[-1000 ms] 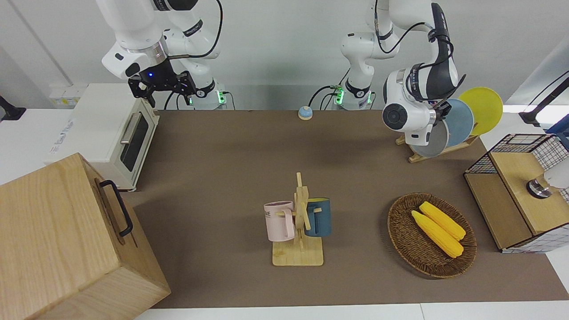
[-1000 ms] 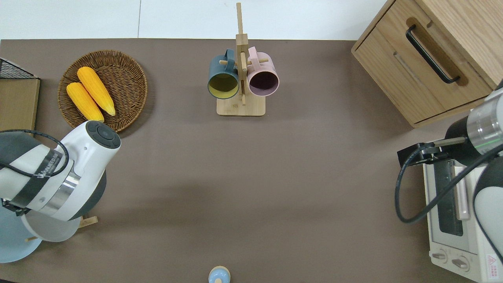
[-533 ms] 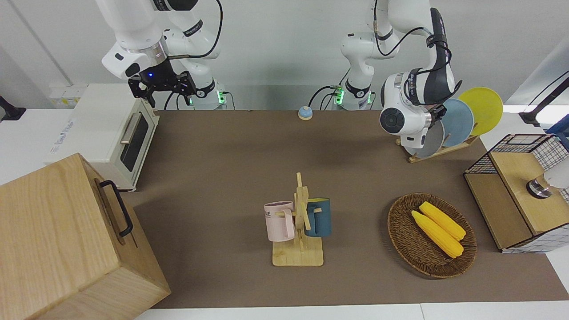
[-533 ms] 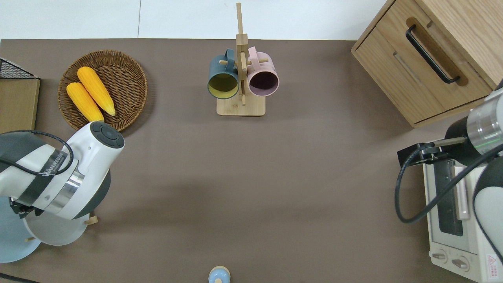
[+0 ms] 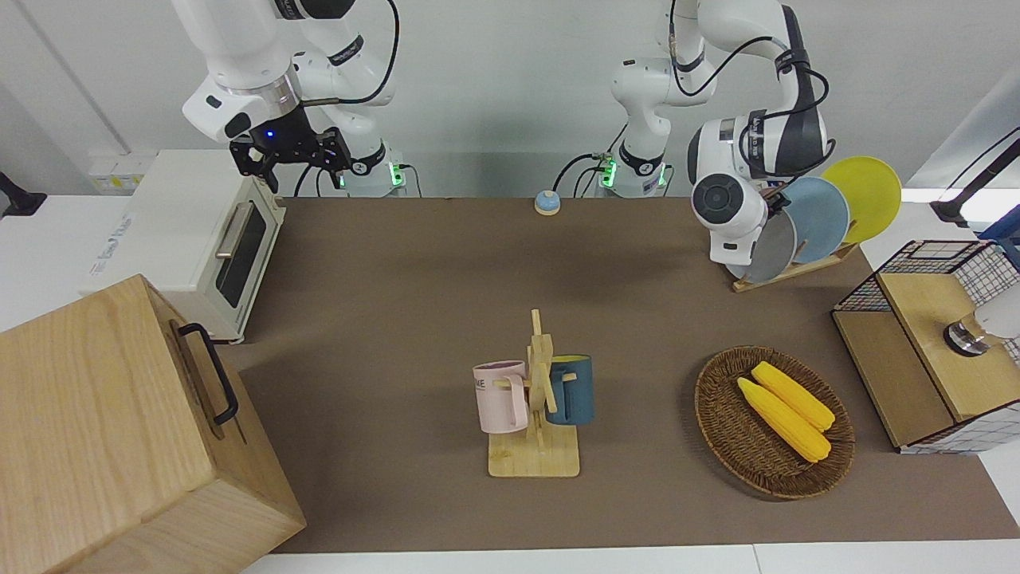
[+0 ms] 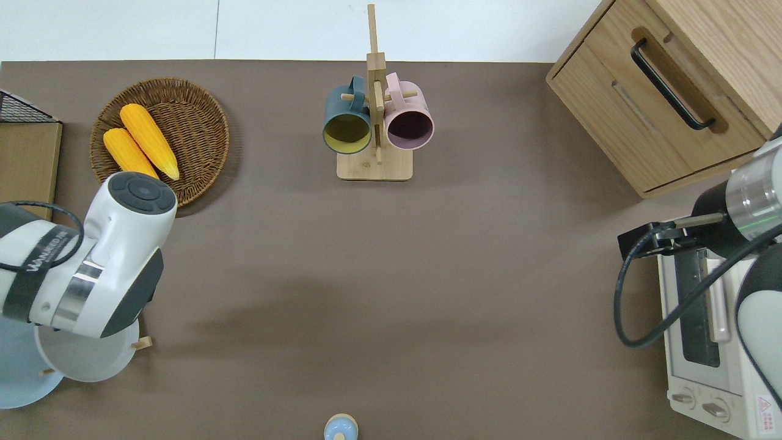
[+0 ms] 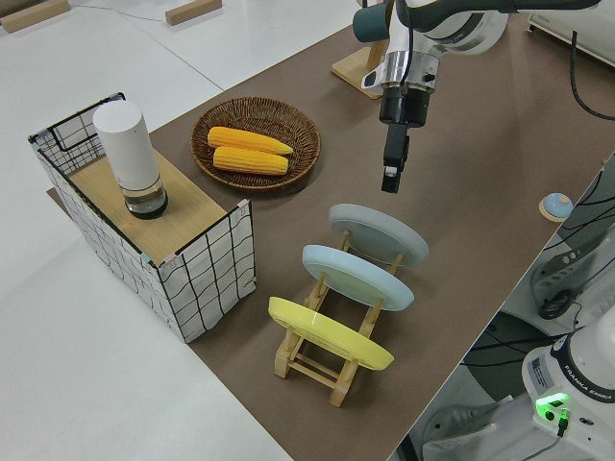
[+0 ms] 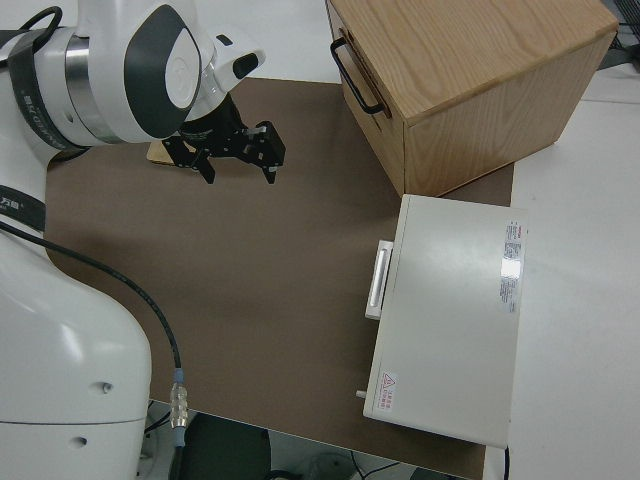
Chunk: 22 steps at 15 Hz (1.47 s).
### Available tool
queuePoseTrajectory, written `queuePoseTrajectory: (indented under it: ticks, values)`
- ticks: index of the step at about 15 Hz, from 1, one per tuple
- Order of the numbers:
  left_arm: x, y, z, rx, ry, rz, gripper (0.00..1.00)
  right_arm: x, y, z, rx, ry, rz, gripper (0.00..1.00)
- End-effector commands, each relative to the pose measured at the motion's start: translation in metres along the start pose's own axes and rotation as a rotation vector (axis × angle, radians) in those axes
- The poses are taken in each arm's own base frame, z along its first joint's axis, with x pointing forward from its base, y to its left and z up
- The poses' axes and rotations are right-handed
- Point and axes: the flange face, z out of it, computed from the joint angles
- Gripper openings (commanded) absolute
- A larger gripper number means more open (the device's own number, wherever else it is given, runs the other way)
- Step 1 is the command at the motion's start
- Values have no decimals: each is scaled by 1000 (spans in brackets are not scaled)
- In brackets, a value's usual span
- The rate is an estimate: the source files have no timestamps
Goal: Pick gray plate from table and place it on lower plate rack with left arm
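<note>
Front view: faces the robots across the brown surface. Overhead view: looks straight down; shares the mug stand and corn basket with the front view. Left side view: raised, close, diagonal over the plate rack. Right side view: high beside the right arm, above the toaster oven.

My own left arm wears a glossy white shell with dark matt caps. The gray plate looks smooth and matt, as do the blue plate and the yellow plate. The plate rack is pale bare wood. The basket is rough woven wicker. The table wears a dull brown matt sheet. The cabinet shows grained wood; the oven looks smooth white.
</note>
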Motion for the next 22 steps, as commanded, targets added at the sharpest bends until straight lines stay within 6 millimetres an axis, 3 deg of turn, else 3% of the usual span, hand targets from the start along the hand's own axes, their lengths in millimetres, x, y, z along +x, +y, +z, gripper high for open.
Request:
queuePoseTrajectory:
  ticks: [1,5,8,11,14,18,22]
  values:
    - [-6,-19,-55,-308,-7,-48,995,-3,2,-4,-7,-2,17,983]
    - [-11,-37,-92,-398,30,-60,993,-3,2,-4,-7,-2,17,983]
    - [-15,-71,-139,-563,61,-65,993,-3,2,-4,-7,-2,17,983]
    - [-9,-111,-153,-637,110,-30,993,-3,2,-4,-7,-2,17,983]
    - [-2,-149,-154,-680,173,103,995,-3,2,-4,-7,-2,17,983]
    - [7,-205,-129,-784,223,348,1000,-3,2,-4,-7,-2,17,983]
    - [3,-214,-129,-787,235,390,1000,-3,2,-4,-7,-2,17,983]
